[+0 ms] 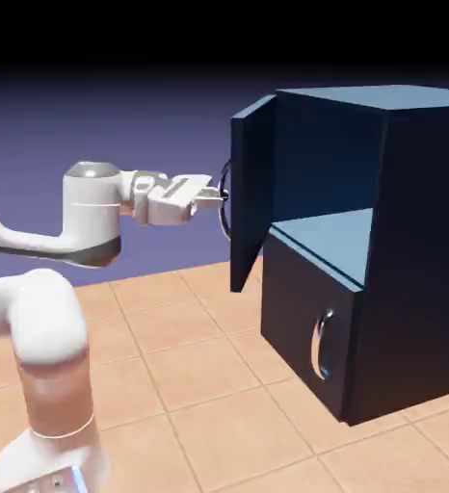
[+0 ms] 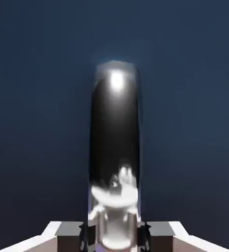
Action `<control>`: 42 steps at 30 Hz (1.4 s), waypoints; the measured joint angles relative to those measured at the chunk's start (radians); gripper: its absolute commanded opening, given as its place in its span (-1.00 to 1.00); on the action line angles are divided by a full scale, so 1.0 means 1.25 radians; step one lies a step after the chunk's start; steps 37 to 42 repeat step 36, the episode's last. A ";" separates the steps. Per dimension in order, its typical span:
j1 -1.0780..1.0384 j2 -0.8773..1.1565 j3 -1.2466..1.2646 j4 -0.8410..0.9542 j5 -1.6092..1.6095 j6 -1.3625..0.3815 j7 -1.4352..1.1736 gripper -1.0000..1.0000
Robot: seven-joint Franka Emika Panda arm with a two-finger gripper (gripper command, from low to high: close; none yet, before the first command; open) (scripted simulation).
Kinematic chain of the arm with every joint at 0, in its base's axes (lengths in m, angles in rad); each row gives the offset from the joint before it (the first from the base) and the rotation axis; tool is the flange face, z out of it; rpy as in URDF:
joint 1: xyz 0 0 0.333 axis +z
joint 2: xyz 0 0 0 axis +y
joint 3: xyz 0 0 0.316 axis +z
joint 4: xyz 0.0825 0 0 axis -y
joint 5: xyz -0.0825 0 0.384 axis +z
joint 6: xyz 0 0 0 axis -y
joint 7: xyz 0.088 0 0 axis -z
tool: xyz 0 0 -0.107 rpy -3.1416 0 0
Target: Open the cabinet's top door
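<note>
The top door (image 1: 250, 193) of the cabinet (image 1: 402, 241) is seen swung well ajar, its silver handle (image 2: 115, 147) clenched in the jaws, so the pull is judged nearly done, only further outward swing being called for.

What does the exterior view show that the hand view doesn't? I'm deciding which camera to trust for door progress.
Only the exterior view shows the cabinet whole: the top door swung partly open, the bare upper compartment, the lower door shut with its own handle, and the arm.

Only the hand view shows the grip up close: the gripper with its jaws shut on the top handle.

Both show the top door's navy panel and the gripper at that handle.
</note>
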 measured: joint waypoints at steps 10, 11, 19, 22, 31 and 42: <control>0.005 0.088 0.270 0.159 0.294 -0.348 -0.032 -1.00; -0.010 0.101 0.298 0.185 0.318 -0.382 -0.032 -1.00; -0.186 0.173 0.498 0.416 0.460 -0.630 -0.036 -1.00; -0.265 0.183 0.560 0.503 0.497 -0.708 -0.042 -1.00; -0.505 0.167 0.707 0.764 0.578 -0.915 -0.078 -1.00; -0.622 0.141 0.759 0.896 0.606 -1.012 -0.105 1.00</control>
